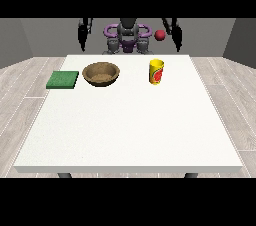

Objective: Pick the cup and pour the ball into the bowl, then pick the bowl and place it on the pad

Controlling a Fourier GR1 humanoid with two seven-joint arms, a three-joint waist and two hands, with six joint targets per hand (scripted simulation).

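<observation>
both hands hang raised at the robot's sides behind the table, the hand at the view's right (pixel 176 37) and the hand at the view's left (pixel 83 35); whether their fingers are spread or curled i cannot tell. neither holds anything. nothing looks begun yet, i'd say: first comes reaching for the yellow cup (pixel 156 72), well below and just inward of the right-side hand. a red ball (pixel 160 35) shows above the cup. the bowl (pixel 101 74) sits beside the green pad (pixel 63 80).
</observation>
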